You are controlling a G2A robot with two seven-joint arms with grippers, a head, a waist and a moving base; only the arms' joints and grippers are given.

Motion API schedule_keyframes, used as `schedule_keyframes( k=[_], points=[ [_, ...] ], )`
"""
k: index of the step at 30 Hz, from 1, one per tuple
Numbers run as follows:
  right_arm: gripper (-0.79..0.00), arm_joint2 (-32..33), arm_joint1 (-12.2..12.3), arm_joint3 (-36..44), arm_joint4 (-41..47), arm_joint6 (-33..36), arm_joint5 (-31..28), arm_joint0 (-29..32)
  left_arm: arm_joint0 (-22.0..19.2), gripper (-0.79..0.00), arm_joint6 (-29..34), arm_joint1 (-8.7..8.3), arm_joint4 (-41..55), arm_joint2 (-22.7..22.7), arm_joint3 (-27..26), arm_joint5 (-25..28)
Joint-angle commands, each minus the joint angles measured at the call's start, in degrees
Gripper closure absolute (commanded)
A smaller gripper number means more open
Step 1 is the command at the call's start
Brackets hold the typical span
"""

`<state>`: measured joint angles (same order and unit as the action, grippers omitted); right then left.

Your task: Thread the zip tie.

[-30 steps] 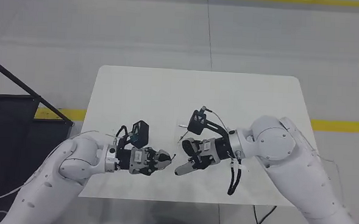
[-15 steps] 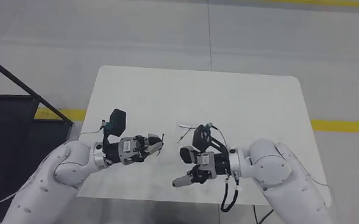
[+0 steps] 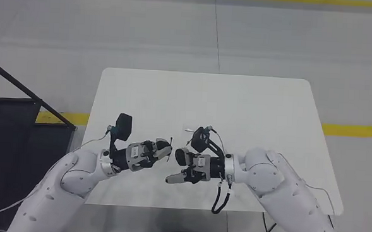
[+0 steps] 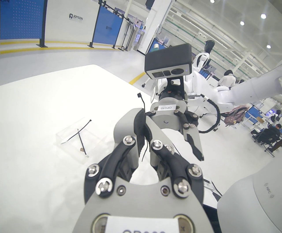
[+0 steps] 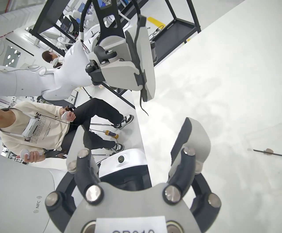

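Note:
My left gripper (image 4: pixel 144 119) is shut on a thin black zip tie (image 4: pixel 142 103). Its square head sticks up past the fingertips and its tail hangs down between the fingers. In the top view this gripper (image 3: pixel 164 150) is held above the table, well in from the near edge, with the zip tie (image 3: pixel 170 142) pointing away. My right gripper (image 3: pixel 174 168) is just to its right, open and empty, facing it. In the right wrist view the open right gripper (image 5: pixel 136 132) sits close below the left gripper (image 5: pixel 141 66), and the zip tie's tail (image 5: pixel 143 108) dangles toward it.
A shallow clear tray (image 4: pixel 66 134) lies on the white table (image 3: pixel 250 107) with two spare zip ties (image 4: pixel 80 139) in it, a little beyond the grippers. One spare tie (image 5: pixel 264 151) shows on the table in the right wrist view. A black rack (image 3: pixel 8 126) stands left of the table.
The right gripper has moved left, close to the left gripper. The left gripper turned and lifted the zip tie, then stayed nearly still.

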<state>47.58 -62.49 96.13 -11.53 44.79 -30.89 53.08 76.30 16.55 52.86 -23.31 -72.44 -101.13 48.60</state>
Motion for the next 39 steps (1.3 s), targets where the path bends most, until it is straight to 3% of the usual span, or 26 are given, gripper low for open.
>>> schedule_keyframes(
  k=[1,12,22,29,39],
  points=[
    [-0.631,-0.4,-0.3,-0.7,-1.1,-2.4,-1.1,0.1,-0.1,0.0,-0.9,0.16,-0.2,0.2,0.3,-0.4],
    [-0.348,-0.3,-1.0,-0.5,-6.6,-9.3,0.3,1.5,-0.7,0.0,-2.5,0.82,-1.2,1.1,1.0,-0.8],
    [-0.197,0.4,-1.1,-0.1,-7.2,-9.6,0.6,2.2,-0.7,0.0,-3.2,1.17,-2.7,1.0,1.1,-0.8],
    [0.0,0.9,-1.3,-0.1,-7.2,-9.1,0.6,2.3,-0.6,0.0,-3.3,1.34,-3.2,0.8,1.0,-0.5],
    [0.0,1.5,-1.5,-0.6,-6.1,-8.4,1.0,2.5,-0.3,0.0,-3.7,1.59,-3.3,0.5,1.0,-0.5]
  ],
)
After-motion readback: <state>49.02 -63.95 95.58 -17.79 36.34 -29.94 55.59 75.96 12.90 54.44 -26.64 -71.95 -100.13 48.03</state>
